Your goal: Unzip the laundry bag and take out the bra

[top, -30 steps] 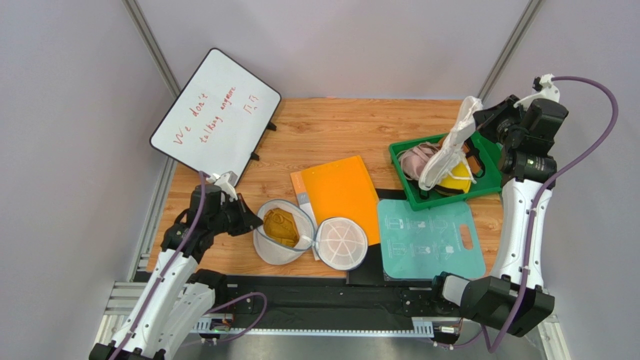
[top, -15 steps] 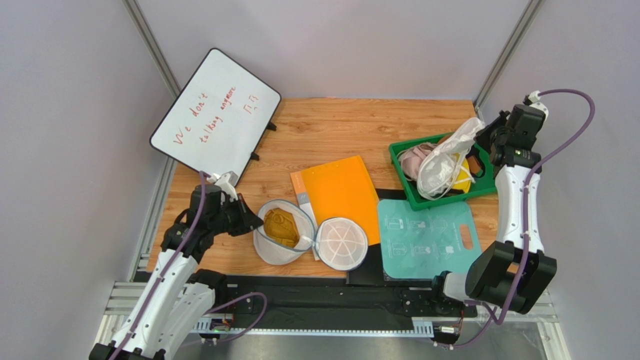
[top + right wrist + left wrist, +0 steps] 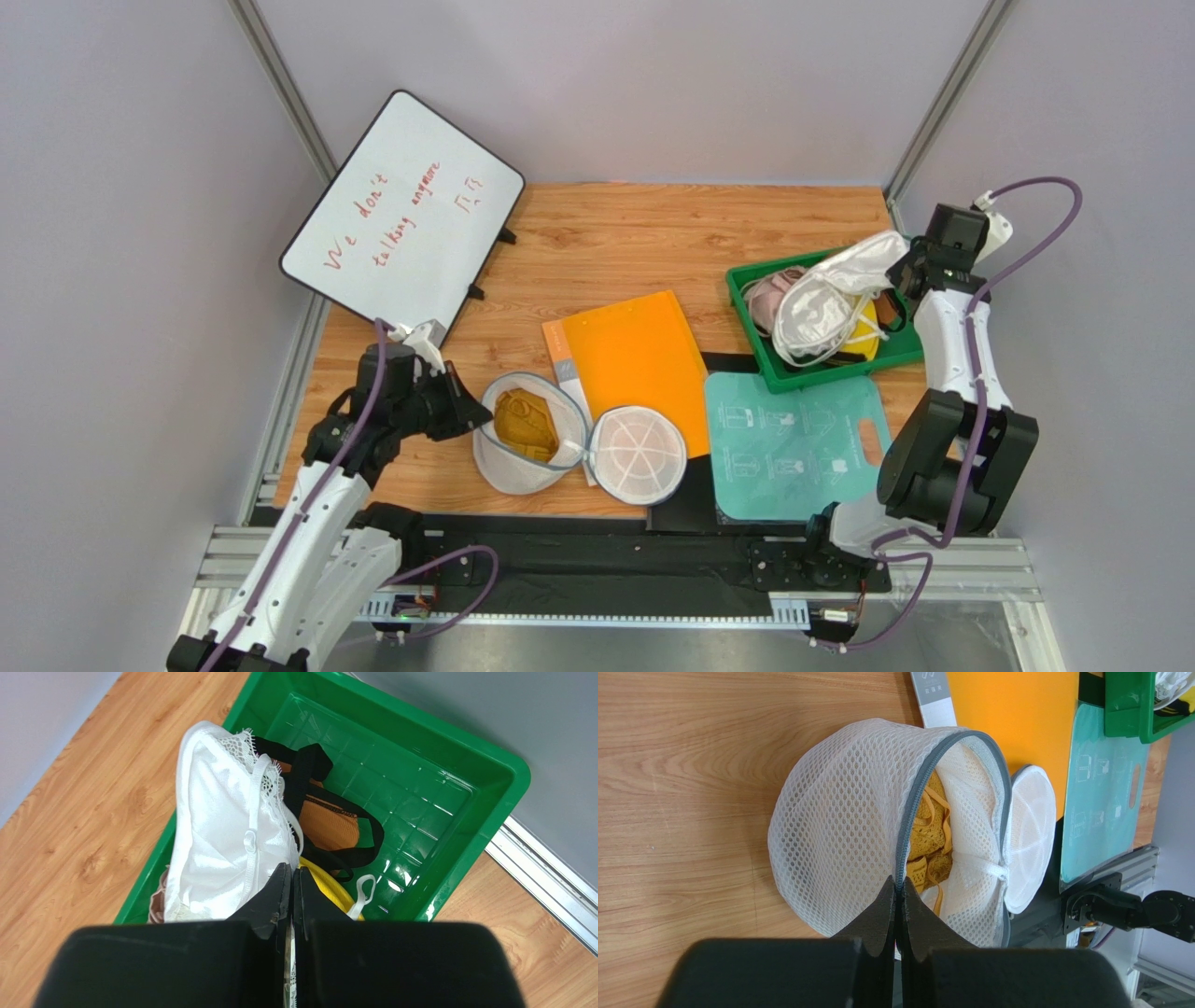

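The white mesh laundry bag [image 3: 508, 462] lies open at the near left, its round lid [image 3: 638, 455] flopped to the right. The mustard-brown bra [image 3: 523, 422] sits inside the bag and shows through the opening in the left wrist view [image 3: 926, 822]. My left gripper [image 3: 456, 417] is shut on the bag's dark zipper rim [image 3: 904, 847], at the bag's left edge. My right gripper [image 3: 905, 266] is at the far right, shut on a white lacy bra [image 3: 224, 833] that drapes into the green bin [image 3: 393, 763].
The green bin [image 3: 842, 370] also holds a pale pink bra [image 3: 769, 297], a yellow bra [image 3: 859, 338] and an orange garment with black straps [image 3: 330, 822]. An orange board [image 3: 631, 357], a teal mat [image 3: 800, 448] and a tilted whiteboard [image 3: 400, 210] are on the table.
My right arm has come down and toward the near edge, lowering the white bra from hanging above the bin to lying across it. The left arm and the bag have not moved.
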Tool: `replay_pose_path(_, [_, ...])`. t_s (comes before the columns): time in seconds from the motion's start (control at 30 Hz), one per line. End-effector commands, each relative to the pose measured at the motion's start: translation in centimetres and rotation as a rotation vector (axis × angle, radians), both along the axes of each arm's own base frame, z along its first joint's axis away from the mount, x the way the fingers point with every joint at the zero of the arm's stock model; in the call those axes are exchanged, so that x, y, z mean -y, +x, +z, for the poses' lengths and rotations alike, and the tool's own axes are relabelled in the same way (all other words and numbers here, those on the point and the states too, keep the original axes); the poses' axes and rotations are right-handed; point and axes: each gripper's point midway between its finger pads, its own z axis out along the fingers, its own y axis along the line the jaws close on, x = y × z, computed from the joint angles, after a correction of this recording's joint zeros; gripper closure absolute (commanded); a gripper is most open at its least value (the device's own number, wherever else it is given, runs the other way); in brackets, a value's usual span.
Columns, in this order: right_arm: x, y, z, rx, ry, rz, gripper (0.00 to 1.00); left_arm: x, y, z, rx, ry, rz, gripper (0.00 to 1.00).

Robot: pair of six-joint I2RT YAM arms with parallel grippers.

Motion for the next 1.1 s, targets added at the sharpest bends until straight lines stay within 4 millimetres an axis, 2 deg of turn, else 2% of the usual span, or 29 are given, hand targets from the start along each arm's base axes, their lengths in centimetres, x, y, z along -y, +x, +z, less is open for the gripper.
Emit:
replay_pose_path(0.0, [1.2,0.2,0.1,0.023,-0.028,-0.054,0.99,0.2,0.8,1.5,0.059,-0.008,-0.015,1.0])
replay_pose_path(0.03, [1.2,0.0,-0.2,0.016,-0.028,-0.06,0.95,0.2,0.8,1.5,0.059,-0.008,-0.015,1.0])
replay_pose_path(0.07, [1.3,-0.2,-0.1,0.016,-0.029,-0.066,0.85,0.2,0.8,1.5,0.06,-0.009,-0.016,1.0])
replay_pose_path(0.1, [1.3,-0.5,-0.4,0.009,-0.025,-0.077,0.48,0.2,0.8,1.5,0.06,-0.009,-0.016,1.0])
replay_pose_path(0.13, [1.6,-0.8,-0.4,0.005,-0.037,-0.102,0.37,0.2,0.8,1.5,0.06,-0.009,-0.016,1.0])
replay_pose_path(0.17, [1.8,-0.9,-0.5,0.0,-0.041,-0.117,0.32,0.3,0.8,1.5,0.06,-0.011,-0.019,1.0])
replay_pose_path(0.2, [2.0,-1.2,-0.5,-0.015,-0.046,-0.125,0.08,0.3,0.8,1.5,0.061,-0.012,-0.019,1.0])
replay_pose_path(0.33, [2.3,-1.9,0.1,-0.024,-0.055,-0.157,0.04,0.3,0.8,1.6,0.066,-0.015,-0.023,1.0])
replay_pose_path(0.43, [1.9,-2.7,1.5,0.015,-0.055,-0.162,0.04,0.4,0.8,1.7,0.07,-0.017,-0.024,1.0])
replay_pose_path(0.5, [1.5,-3.1,3.2,0.069,-0.055,-0.152,0.04,0.5,0.7,1.7,0.07,-0.02,-0.029,1.0])
replay_pose_path(0.67, [-2.1,-2.6,6.5,0.185,-0.014,0.047,0.07,0.4,0.7,1.8,0.074,-0.021,-0.028,1.0])
replay_pose_path(0.7, [-2.7,-2.7,6.7,0.188,0.003,0.07,0.07,0.5,0.7,1.8,0.072,-0.022,-0.031,1.0])
replay_pose_path(0.8, [-5.8,-2.6,7.8,0.246,0.09,0.18,0.09,0.5,0.7,1.8,0.075,-0.023,-0.03,1.0])
replay_pose_path(0.83, [-7.9,-2.4,8.6,0.282,0.109,0.257,0.1,0.5,0.7,1.8,0.075,-0.022,-0.03,1.0])
replay_pose_path(0.9, [-10.2,-2.1,8.8,0.302,0.114,0.318,0.1,0.4,0.8,1.8,0.078,-0.023,-0.027,1.0])
replay_pose_path(0.93, [-12.8,-1.8,8.9,0.3,0.117,0.383,0.1,0.5,0.7,1.8,0.076,-0.024,-0.029,1.0])
replay_pose_path(1.0, [-15.7,-1.5,8.9,0.286,0.116,0.458,0.1,0.5,0.7,1.8,0.077,-0.025,-0.029,1.0])
replay_pose_path(1.03, [-18.9,-1.4,8.6,0.271,0.129,0.538,0.1,0.5,0.8,1.8,0.079,-0.026,-0.03,1.0])
replay_pose_path(1.07, [-21.1,-1.5,8.5,0.265,0.138,0.593,0.1,0.5,0.7,1.9,0.08,-0.026,-0.03,1.0])
